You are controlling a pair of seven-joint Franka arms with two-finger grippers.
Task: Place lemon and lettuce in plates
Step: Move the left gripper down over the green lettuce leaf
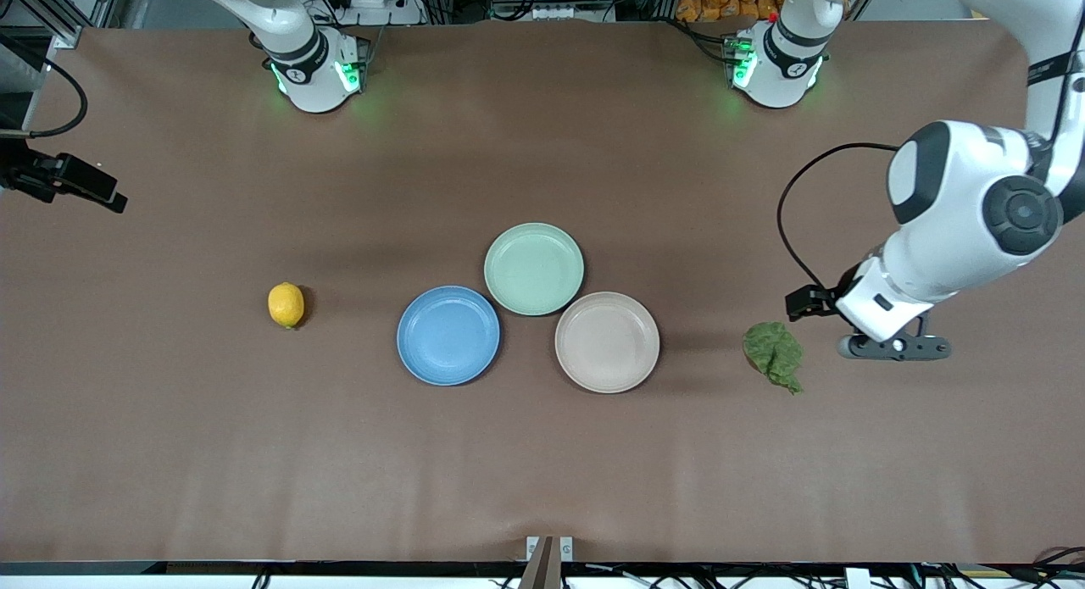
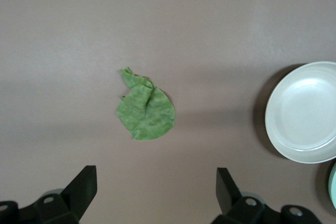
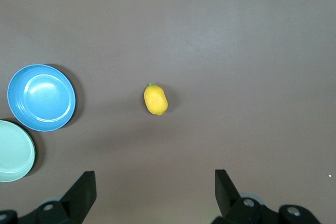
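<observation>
The yellow lemon [image 1: 286, 305] [image 3: 156, 99] lies on the brown table toward the right arm's end. The dark green lettuce [image 1: 774, 354] [image 2: 146, 109] lies flat toward the left arm's end. Between them sit the blue plate [image 1: 447, 335] [image 3: 42, 97] and the beige plate [image 1: 607, 341] [image 2: 307, 114], both bare. My left gripper [image 1: 894, 347] [image 2: 156, 179] hangs open over the table just beside the lettuce, holding nothing. My right gripper [image 3: 155, 182] is open and high over the table, with the lemon ahead of its fingers and nothing between them.
A mint-green plate [image 1: 533, 269] [image 3: 14, 150] sits farther from the front camera, touching the blue and beige plates. My right gripper with its cable [image 1: 63, 180] juts in at the table's edge at the right arm's end.
</observation>
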